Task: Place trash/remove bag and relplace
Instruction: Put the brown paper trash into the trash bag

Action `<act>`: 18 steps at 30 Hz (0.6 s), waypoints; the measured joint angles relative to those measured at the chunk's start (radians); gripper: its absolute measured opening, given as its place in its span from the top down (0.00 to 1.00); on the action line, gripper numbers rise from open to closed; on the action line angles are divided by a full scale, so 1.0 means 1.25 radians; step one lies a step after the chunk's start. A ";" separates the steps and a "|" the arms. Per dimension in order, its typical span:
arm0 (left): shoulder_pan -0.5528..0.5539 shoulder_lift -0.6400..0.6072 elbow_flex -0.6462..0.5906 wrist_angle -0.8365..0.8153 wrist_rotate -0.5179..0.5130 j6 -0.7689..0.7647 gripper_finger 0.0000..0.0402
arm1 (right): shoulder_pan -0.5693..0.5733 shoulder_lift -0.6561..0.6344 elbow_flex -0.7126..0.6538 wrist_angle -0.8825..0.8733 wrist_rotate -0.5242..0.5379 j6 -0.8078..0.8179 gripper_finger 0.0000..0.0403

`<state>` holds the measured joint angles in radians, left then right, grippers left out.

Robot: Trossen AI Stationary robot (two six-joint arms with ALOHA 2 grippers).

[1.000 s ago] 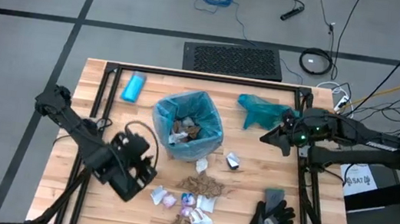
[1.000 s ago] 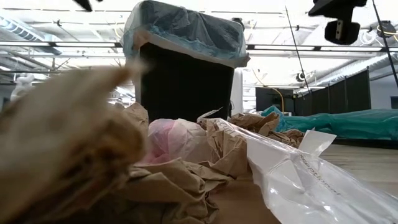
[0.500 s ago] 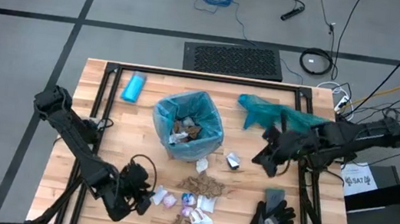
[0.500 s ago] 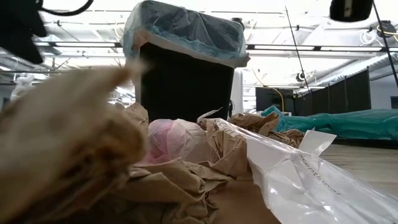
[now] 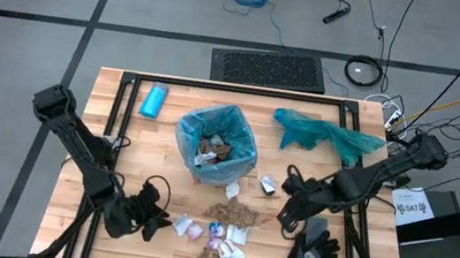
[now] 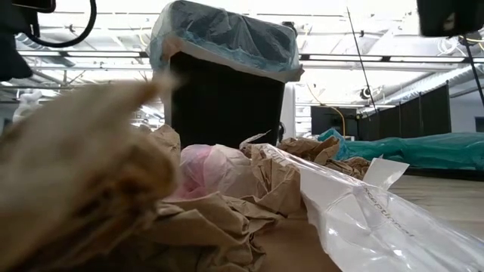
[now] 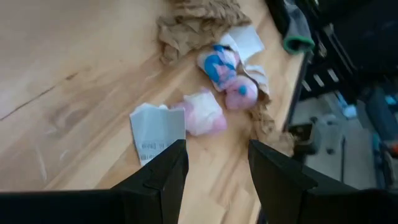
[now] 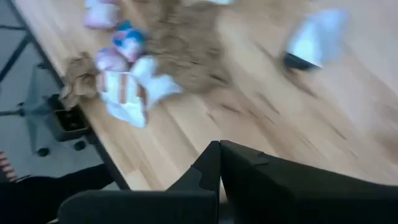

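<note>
Early stage: the pale sky-blue translucent plastic liner bag [image 5: 246, 152] is sitting in the black bin, holding only a few scraps. Most of the trash, crumpled brown paper wads and white and pink wrappers [image 5: 215, 230], is lying on the wooden table [image 5: 120, 150] near its front edge.

Left gripper [image 7: 214, 165] is hovering low just beside the wrappers, jaws spread, nothing held. Right gripper [image 5: 285, 215] is hanging near the black-and-grey gloves [image 5: 313, 252], jaws pressed together, empty.

Bag removal and replacement not yet started.

Even overhead light, blurred wrist views
</note>
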<state>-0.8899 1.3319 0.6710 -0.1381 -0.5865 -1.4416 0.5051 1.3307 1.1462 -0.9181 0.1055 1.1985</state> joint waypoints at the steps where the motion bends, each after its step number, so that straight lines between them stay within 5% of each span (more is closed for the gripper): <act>1: 0.003 -0.010 -0.006 0.006 0.013 0.009 0.57 | -0.002 0.009 -0.013 0.045 0.000 -0.022 1.00; 10: 0.037 -0.031 -0.007 -0.001 0.046 0.008 0.57 | -0.033 0.098 -0.050 0.201 -0.002 -0.260 0.99; 18: 0.039 -0.030 -0.007 0.053 0.081 -0.005 0.57 | -0.039 0.183 -0.051 0.271 -0.058 -0.393 0.82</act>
<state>-0.8414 1.2949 0.6626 -0.0714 -0.4851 -1.4479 0.4563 1.5596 1.0830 -0.5788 0.0325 0.7071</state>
